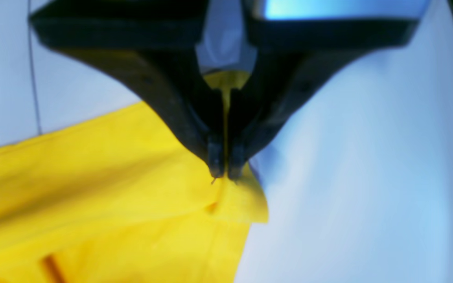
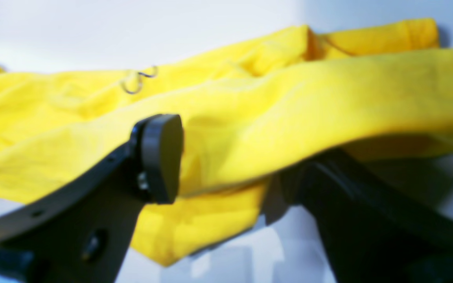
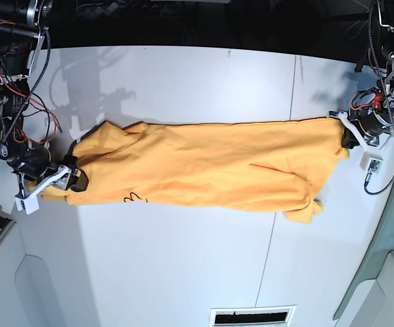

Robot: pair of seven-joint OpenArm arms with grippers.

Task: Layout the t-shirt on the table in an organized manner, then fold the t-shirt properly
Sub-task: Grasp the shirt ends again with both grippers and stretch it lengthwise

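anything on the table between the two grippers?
Only the orange-yellow cotton t-shirt, stretched in a long band from the right gripper to the left gripper across the white table; the base view shows it.

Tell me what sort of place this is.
Likely a robotics lab or test bench: a bare white table, two arms with exposed wiring ending in the left gripper and right gripper, and only a t-shirt stretched between them.
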